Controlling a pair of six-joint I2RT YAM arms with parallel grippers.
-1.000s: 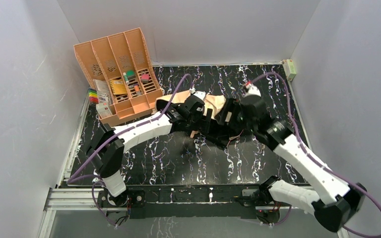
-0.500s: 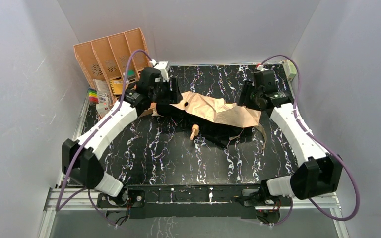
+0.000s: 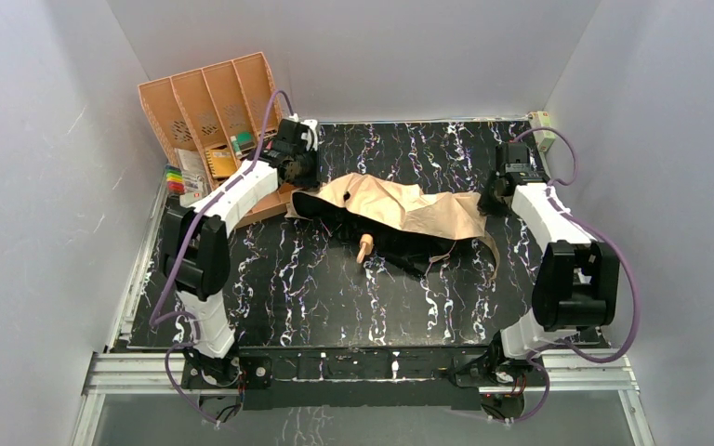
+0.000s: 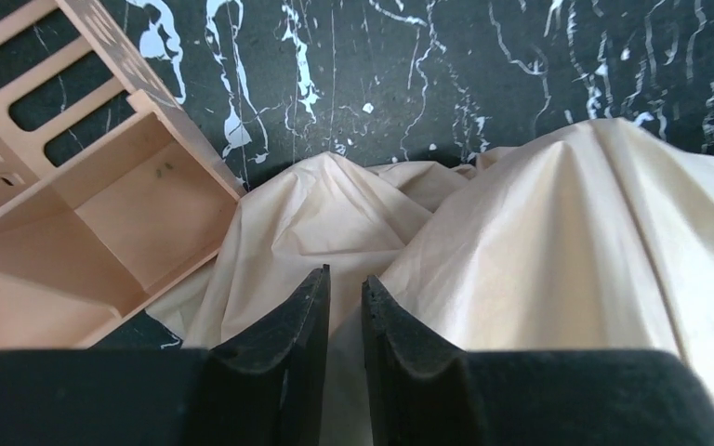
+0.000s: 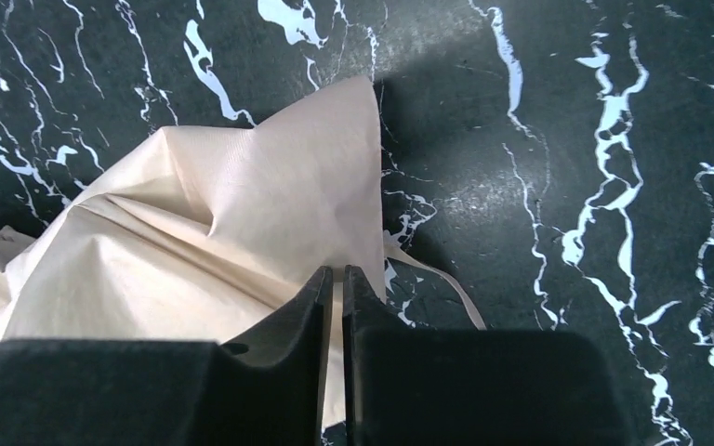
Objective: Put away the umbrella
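Top external view: we see the umbrella [image 3: 400, 206] sprawled unfolded across the middle of the table [image 3: 335, 307]. Its canopy runs from 9 to 3 o'clock and its handle [image 3: 364, 247] pokes toward 6.
Left gripper [image 4: 345, 288]: jaws drawn narrow, pinching a raised fold of canopy at the 9 o'clock end, just beside the organizer [image 3: 214, 102].
Right gripper [image 5: 337, 279]: equally narrow, nipping the canopy's pointed corner at the 3 o'clock end.
Why held so: we judge the two ends are gripped apart to pull the slack cloth flat before gathering it.
Organizer: at 10 o'clock, slots partly filled.
Progress: early, by our reading, with nothing yet folded or stowed.
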